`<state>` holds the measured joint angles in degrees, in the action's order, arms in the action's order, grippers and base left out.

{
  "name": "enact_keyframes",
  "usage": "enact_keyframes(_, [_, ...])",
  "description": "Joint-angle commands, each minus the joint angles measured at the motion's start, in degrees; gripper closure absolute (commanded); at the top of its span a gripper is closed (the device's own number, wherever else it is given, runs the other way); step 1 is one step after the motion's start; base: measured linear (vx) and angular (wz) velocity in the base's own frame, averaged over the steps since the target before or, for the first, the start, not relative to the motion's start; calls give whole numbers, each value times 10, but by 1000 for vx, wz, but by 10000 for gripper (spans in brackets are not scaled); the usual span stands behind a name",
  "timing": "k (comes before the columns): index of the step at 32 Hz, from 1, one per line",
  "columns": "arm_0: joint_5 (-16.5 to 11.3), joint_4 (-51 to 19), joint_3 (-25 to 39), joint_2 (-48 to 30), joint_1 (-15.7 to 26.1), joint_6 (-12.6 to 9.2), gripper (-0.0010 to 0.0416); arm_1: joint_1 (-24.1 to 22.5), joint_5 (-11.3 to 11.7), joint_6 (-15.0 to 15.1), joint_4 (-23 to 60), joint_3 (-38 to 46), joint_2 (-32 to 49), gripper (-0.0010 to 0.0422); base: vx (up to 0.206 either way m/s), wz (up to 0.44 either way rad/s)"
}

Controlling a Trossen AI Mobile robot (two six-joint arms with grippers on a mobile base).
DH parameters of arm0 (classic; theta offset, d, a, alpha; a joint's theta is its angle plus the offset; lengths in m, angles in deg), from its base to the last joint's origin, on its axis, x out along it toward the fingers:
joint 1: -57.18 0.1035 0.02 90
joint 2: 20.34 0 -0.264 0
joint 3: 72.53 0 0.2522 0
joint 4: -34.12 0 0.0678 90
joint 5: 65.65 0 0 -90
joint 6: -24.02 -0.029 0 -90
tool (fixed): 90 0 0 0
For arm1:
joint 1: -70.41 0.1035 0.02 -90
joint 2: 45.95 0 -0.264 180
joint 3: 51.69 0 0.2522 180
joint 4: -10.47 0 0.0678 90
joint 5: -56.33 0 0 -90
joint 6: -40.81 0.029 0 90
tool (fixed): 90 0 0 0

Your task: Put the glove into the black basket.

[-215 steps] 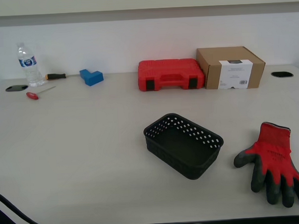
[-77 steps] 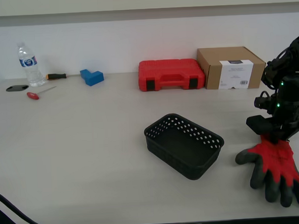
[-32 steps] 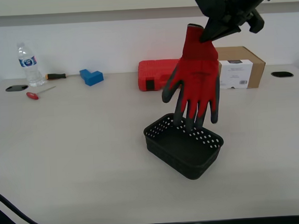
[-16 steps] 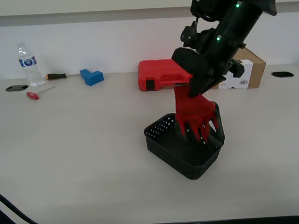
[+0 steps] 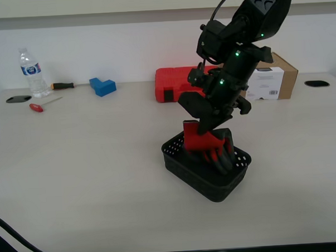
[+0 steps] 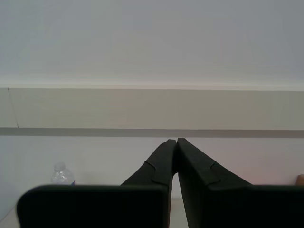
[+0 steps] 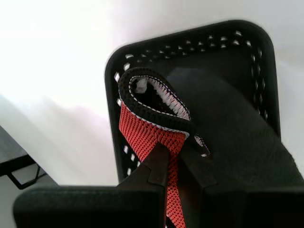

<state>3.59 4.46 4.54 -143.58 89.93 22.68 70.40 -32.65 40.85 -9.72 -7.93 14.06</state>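
my first claw [image 7: 173, 151] has come down from half a second ago, still clenched on the cuff — the glove [image 5: 209, 146] now slumps inside the basket [image 5: 207, 177] below it — so only letting go remains.

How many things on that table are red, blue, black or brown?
Red: 3 – glove, tool case, red-handled screwdriver
Blue: 1 – block
Black: 2 – basket, black-handled screwdriver
Brown: 1 – box
Total: 7
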Motion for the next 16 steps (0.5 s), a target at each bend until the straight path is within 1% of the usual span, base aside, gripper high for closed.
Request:
enact_keyframes(1, [4,-5,5,-1,0,-3,406,0,0,0,-2,0,0,412,0,0])
enact_keyframes(4, [-6,-5,8,-1,1,-17,401,0,0,0,-2,0,0,412,0,0])
enact_keyframes(5, [-12,-4,8,-1,1,-22,388,0,0,0,-2,0,0,412,0,0])
enact_keyframes(6, [-16,-5,8,-1,1,-21,361,0,0,0,-3,0,0,412,0,0])
enact_keyframes(7, [-17,-5,7,-1,1,-21,347,0,0,0,-3,0,0,412,0,0])
enact_keyframes(8, [-16,-5,7,-1,1,-21,313,0,0,0,-2,0,0,412,0,0])
enact_keyframes(9, [-15,-5,7,-1,1,-1,272,0,0,0,-3,0,0,412,0,0])
enact_keyframes(10, [-16,-5,7,-1,1,8,262,0,0,0,-3,0,0,412,0,0])
enact_keyframes(11, [-17,-4,7,1,2,18,244,0,0,0,-2,0,0,412,0,0])
enact_keyframes(14, [-17,6,7,8,2,17,225,0,0,0,-2,0,0,412,0,0])
enact_keyframes(16, [-17,13,7,12,2,17,221,0,0,0,-2,0,0,412,0,0])
